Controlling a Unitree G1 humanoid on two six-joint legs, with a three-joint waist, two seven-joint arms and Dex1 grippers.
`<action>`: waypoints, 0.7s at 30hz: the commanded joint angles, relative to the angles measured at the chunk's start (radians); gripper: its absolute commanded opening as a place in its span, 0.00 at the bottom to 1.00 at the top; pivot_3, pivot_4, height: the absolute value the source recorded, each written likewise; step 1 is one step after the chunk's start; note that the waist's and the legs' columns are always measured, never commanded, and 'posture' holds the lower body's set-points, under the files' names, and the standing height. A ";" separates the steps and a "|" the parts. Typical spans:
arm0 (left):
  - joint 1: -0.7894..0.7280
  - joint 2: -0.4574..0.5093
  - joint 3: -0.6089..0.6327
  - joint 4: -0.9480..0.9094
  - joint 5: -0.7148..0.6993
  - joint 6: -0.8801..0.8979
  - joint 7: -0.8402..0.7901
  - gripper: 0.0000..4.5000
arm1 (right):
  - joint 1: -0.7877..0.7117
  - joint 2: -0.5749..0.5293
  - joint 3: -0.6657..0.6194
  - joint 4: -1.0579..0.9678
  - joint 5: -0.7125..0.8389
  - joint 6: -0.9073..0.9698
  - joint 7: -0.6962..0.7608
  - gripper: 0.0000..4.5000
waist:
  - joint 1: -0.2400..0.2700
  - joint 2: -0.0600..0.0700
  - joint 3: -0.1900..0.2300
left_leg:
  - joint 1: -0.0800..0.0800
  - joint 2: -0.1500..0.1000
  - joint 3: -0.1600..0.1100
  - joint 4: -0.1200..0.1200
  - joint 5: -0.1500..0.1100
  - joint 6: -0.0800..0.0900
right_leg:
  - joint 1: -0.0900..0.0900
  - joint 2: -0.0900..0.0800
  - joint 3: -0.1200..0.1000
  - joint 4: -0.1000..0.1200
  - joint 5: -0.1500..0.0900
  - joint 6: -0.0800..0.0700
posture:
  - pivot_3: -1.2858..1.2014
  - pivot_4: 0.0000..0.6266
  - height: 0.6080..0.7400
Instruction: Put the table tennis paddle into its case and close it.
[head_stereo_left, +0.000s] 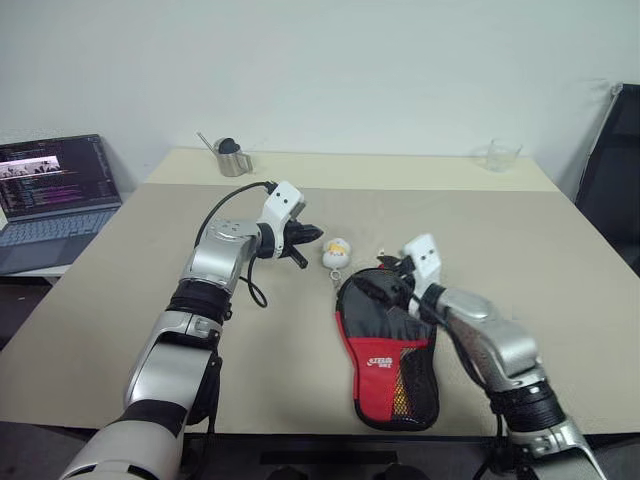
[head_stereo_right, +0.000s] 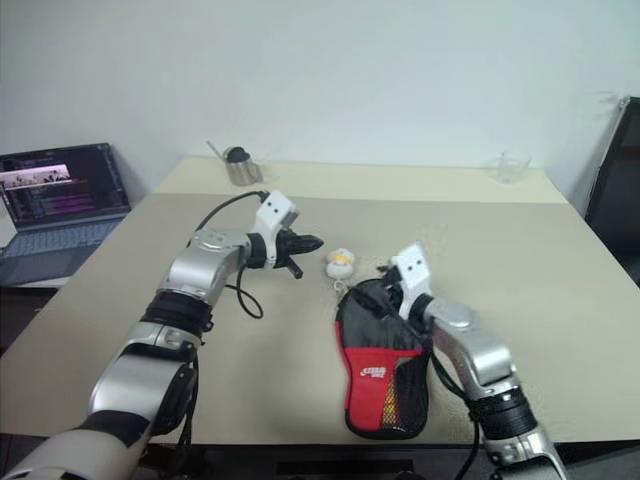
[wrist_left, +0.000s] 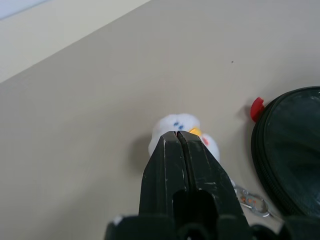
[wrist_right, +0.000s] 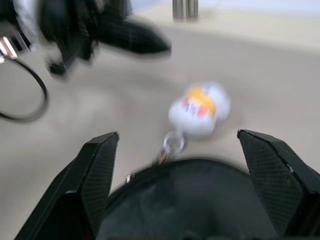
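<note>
The case (head_stereo_left: 388, 352) lies flat on the table (head_stereo_left: 120, 280), near the front edge, with its round end pointing to 12 o'clock and its red part toward 6 o'clock. I cannot see the paddle, so I think it is already inside. That would leave the closing step.

A small white and yellow toy (head_stereo_left: 336, 253) on a key ring sits just beyond the case, at about 11 o'clock from it.

The right gripper (wrist_right: 177, 150) hangs over the round end of the case. Its two fingers are spread wide, and nothing is between them.

The left gripper (head_stereo_left: 308, 236) is at about 9 o'clock from the toy, pointing at it. Its fingers are pressed tight together and hold nothing.

Next, I think one hand must hold the case down while the other finds the zip pull. The pull is small, so the pinch must be careful.
</note>
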 joint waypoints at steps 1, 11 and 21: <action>-0.025 -0.022 0.015 -0.051 -0.009 0.023 0.019 0.00 | 0.010 0.027 -0.001 0.043 -0.034 -0.087 0.006 0.92 | 0.001 0.000 0.000 | 0.000 0.000 0.000 0.000 0.000 0.000 | 0.000 0.000 0.000 0.000 0.000 0.000 | 0.52 0.24 1.00; -0.050 -0.085 0.011 -0.011 0.010 0.094 0.097 0.00 | 0.031 0.054 0.041 0.171 -0.119 -0.071 0.022 0.92 | -0.004 0.000 0.000 | 0.001 0.000 0.000 0.003 0.000 0.000 | 0.000 0.000 0.000 0.004 0.000 0.001 | 0.52 0.24 1.00; -0.129 -0.143 0.034 0.189 0.036 0.070 0.249 0.00 | 0.020 0.057 0.082 0.232 -0.196 -0.048 0.047 0.92 | -0.007 -0.002 -0.002 | 0.005 0.000 0.001 0.004 0.001 0.001 | 0.001 0.000 0.000 0.010 0.000 0.001 | 0.52 0.24 1.00</action>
